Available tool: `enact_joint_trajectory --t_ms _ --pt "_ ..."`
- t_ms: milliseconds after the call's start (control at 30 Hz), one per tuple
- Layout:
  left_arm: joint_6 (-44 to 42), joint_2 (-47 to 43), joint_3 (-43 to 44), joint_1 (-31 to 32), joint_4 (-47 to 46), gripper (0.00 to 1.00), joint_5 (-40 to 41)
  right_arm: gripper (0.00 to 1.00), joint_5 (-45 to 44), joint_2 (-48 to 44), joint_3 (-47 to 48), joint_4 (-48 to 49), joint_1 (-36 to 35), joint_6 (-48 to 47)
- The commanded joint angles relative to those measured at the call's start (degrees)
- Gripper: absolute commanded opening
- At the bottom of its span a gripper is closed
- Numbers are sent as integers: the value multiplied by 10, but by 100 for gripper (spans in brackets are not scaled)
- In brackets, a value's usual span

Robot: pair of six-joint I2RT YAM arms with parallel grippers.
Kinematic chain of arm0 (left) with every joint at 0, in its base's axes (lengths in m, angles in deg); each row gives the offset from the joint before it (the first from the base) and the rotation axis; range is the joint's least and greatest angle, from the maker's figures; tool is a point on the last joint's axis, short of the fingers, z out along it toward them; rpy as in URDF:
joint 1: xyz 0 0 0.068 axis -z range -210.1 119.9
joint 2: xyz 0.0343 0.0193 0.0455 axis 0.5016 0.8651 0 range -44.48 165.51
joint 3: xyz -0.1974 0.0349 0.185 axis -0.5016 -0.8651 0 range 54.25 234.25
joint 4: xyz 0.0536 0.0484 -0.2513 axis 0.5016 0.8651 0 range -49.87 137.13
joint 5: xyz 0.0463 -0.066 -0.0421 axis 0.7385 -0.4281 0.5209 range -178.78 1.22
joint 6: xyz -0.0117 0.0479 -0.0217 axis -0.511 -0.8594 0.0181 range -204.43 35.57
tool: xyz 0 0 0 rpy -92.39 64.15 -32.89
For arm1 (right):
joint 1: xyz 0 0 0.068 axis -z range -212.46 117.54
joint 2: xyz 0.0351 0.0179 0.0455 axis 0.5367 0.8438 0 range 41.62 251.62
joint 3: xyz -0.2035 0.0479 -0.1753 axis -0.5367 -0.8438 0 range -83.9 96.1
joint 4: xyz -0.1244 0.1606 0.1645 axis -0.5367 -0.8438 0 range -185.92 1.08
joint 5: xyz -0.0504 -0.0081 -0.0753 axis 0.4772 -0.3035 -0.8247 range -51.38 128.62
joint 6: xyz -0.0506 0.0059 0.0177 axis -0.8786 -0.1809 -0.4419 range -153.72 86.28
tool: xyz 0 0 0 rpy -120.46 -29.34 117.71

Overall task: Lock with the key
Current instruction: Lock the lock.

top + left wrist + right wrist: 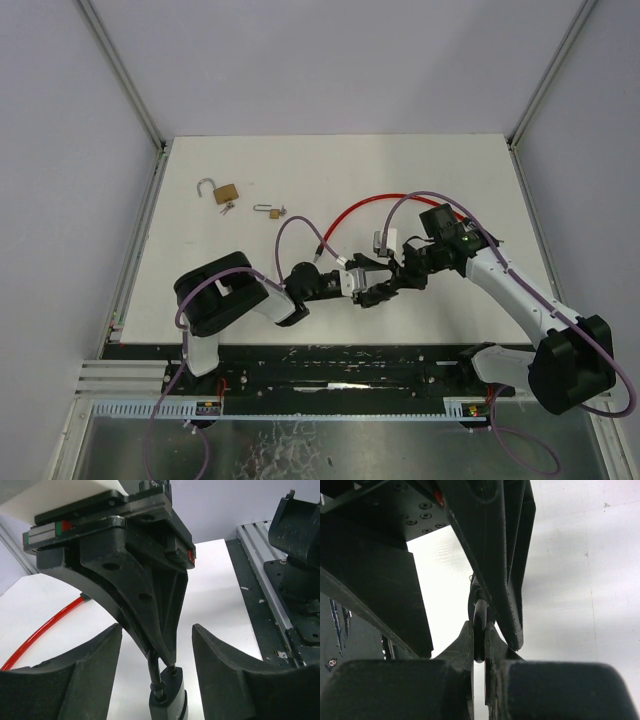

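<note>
I'm looking at a white table boxed in by pale grey walls with metal posts in the far corners. Well beyond the left gripper, off to its left, lie a brass padlock with its shackle swung open and a smaller brass padlock. A red cable arcs over the table just past both wrists.

The two arms reach in toward each other and meet low over the near middle of the table. The right gripper comes in from the right, its fingers pinched tight on the shackle of a black padlock. The left gripper's fingers stand wide apart on either side of that lock's body, with a gap showing on each side.
</note>
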Motion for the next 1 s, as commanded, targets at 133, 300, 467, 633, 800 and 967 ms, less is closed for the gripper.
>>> enact_joint_trajectory --t_ms 133,300,467,633,800,967 --pt "22 -13 -12 1 -75 63 4 0 32 -24 15 3 21 -3" --pt "25 -5 -11 1 -75 64 6 0 45 -38 25 -29 41 -29" --pt "21 9 -3 0 -74 63 4 0 61 -57 35 -62 64 -63" --pt "39 35 18 -6 -73 61 -1 0 68 -77 37 -82 74 -89" --pt "50 58 30 -6 -73 59 -6 0 67 -87 42 -98 80 -112" --pt "64 87 45 -6 -73 53 3 0 65 -99 48 -109 87 -122"
